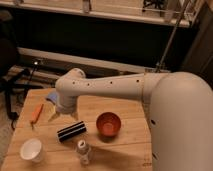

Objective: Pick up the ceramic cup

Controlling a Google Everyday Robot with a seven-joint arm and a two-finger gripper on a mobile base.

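Approach step: my hand [63, 114] hovers over tabletop [127, 149], well apart from ceramic cup [31, 149]; grip: open, empty. Next: reach twd cup, lower over rim.

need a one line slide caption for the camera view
Gripper above the wooden table near the black cylinder, ceramic cup untouched at the near corner.

Jaws behind cup [32, 149], left of bowl [108, 124]
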